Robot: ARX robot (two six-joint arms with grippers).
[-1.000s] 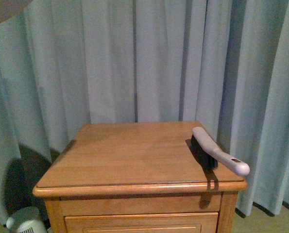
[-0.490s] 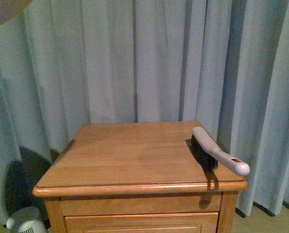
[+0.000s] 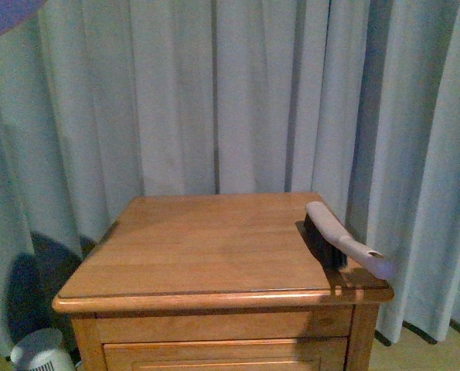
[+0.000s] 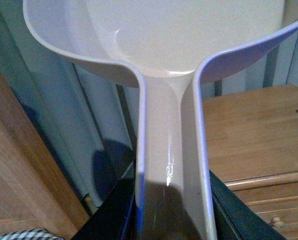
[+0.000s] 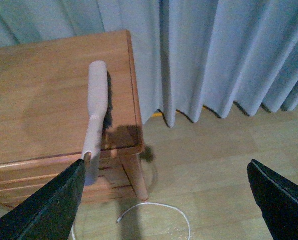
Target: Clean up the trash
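No trash shows in any view. My left gripper is shut on the handle of the beige-pink dustpan, whose empty scoop fills the left wrist view, raised beside the wooden table. A hand brush with a pale handle and dark bristles lies along the table's right edge, its handle end sticking out past the front corner. My right gripper hangs open over the floor beside that corner. One of its dark fingers is close to the handle end of the brush, with nothing between the jaws.
Blue-grey curtains hang behind and to the right of the table. A small white appliance stands on the floor at the lower left. A white cable loops on the floor by the table leg. Another wooden cabinet is close to the dustpan.
The brush and table have not moved. The end of the brush handle looks blurred now and the shadow under it has shifted. The shape in the top left corner turned from brownish to bluish.
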